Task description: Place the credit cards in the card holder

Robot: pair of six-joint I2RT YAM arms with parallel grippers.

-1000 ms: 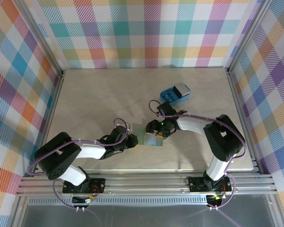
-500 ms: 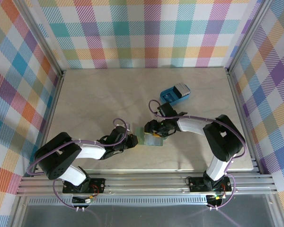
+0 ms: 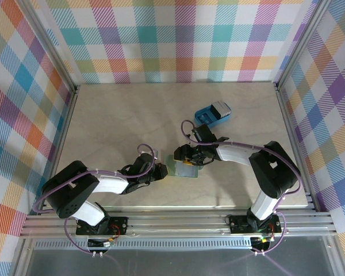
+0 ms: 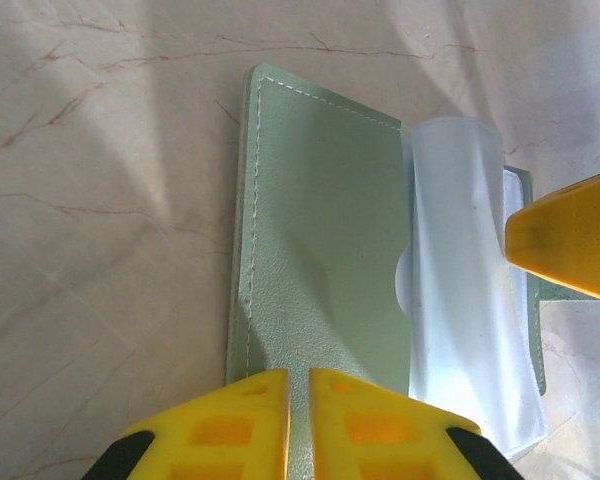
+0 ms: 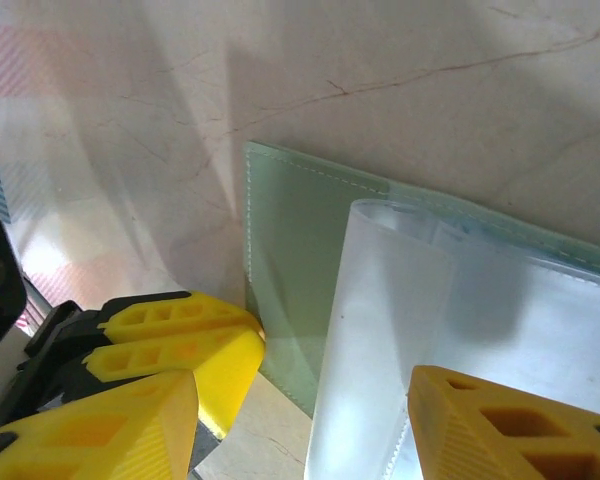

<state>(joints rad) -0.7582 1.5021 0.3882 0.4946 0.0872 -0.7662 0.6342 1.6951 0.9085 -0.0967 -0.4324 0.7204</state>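
The sage-green card holder (image 4: 320, 230) lies open on the table, with a clear plastic sleeve (image 4: 460, 300) curling up from its middle. My left gripper (image 4: 298, 378) is shut on the holder's near edge; from above it sits at the holder's left side (image 3: 163, 170). My right gripper (image 5: 300, 415) stands open just above the holder (image 5: 290, 240), its fingers either side of the raised sleeve (image 5: 390, 330), and from above it (image 3: 186, 156) hangs at the holder's (image 3: 183, 168) far edge. A grey-white credit card (image 3: 222, 108) rests on the blue tray (image 3: 206, 117).
The blue tray stands on the table behind the right arm. Checked walls on metal posts close in the left, back and right. A metal rail (image 3: 172, 221) runs along the near edge by the arm bases.
My right gripper has shifted slightly left over the card holder and its jaws have narrowed a little. The left gripper has kept its grip and its place.
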